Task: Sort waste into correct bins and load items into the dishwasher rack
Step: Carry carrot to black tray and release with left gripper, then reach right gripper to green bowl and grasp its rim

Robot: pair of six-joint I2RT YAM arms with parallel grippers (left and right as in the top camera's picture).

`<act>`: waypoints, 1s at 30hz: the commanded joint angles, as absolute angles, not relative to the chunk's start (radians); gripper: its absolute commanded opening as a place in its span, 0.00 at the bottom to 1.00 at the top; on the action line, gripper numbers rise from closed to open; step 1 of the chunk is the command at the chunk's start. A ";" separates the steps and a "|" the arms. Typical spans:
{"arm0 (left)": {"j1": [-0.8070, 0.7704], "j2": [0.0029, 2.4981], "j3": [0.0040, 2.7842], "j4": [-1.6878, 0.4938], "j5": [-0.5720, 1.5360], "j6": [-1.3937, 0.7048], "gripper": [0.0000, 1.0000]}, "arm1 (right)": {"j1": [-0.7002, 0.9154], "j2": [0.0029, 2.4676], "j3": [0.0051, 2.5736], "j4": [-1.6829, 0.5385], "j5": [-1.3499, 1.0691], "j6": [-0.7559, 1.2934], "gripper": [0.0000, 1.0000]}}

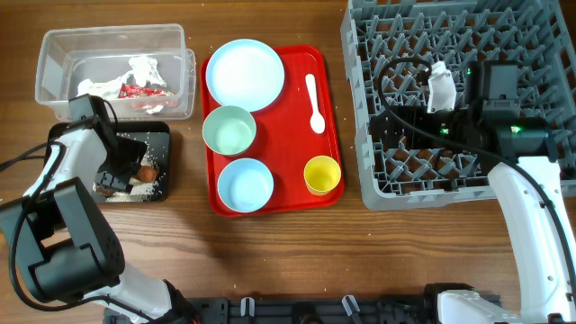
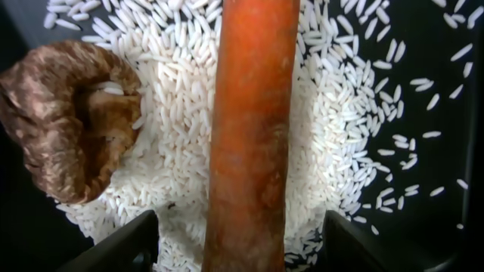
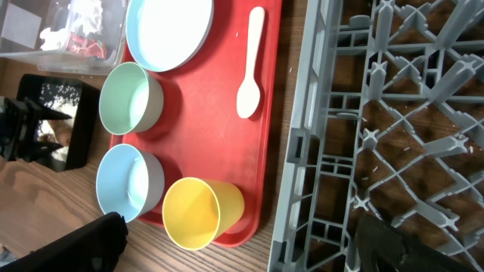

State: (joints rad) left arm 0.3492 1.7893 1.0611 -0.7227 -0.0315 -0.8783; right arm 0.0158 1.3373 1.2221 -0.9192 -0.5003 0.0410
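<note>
My left gripper point(image 2: 238, 242) is open low over the shallow black tray point(image 1: 157, 135). Its fingers stand on either side of the orange carrot point(image 2: 249, 128) without touching it. The carrot lies on loose white rice point(image 2: 181, 113), with the brown food lump point(image 2: 68, 128) beside it. The clear tub point(image 1: 54, 72) holds the red wrapper point(image 1: 144, 90) and crumpled white paper point(image 1: 144, 67). My right gripper point(image 3: 242, 249) is open and empty above the near-left corner of the grey dishwasher rack point(image 1: 378, 193). The plate point(image 1: 245, 74), two bowls point(image 1: 229, 131) point(image 1: 245, 184), yellow cup point(image 1: 322, 175) and white spoon point(image 1: 314, 103) sit on the red tray.
The red serving tray point(image 1: 297, 193) lies between the bins and the rack. The rack's edge point(image 3: 302, 151) runs close along the tray's right side. My right arm and its cables stretch over the rack.
</note>
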 commanded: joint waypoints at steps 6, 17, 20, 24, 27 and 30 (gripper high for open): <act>0.357 1.761 1.069 -0.730 -0.011 -0.867 0.91 | 0.014 1.343 1.236 -0.913 -0.498 0.038 1.00; 0.357 1.156 1.166 -0.983 0.195 -0.500 0.97 | 0.088 1.343 1.238 -0.805 -0.483 0.145 0.88; 0.358 0.990 1.166 -1.044 0.189 -0.467 1.00 | 0.348 1.365 1.246 -0.651 -0.233 0.319 0.88; 0.357 0.941 1.166 -1.044 0.190 -0.467 1.00 | 0.581 1.570 1.314 -0.510 -0.109 0.406 0.88; 0.357 0.960 1.165 -1.078 0.189 -0.467 1.00 | 0.675 1.794 1.388 -0.429 -0.091 0.443 0.83; 0.357 0.992 1.165 -1.108 0.190 -0.467 1.00 | 0.699 1.907 1.388 -0.371 -0.056 0.475 0.72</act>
State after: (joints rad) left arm 0.3511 0.9653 1.1522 -1.0958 0.1749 -0.4896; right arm 0.6907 1.8420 1.3640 -0.4057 -0.1089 0.4309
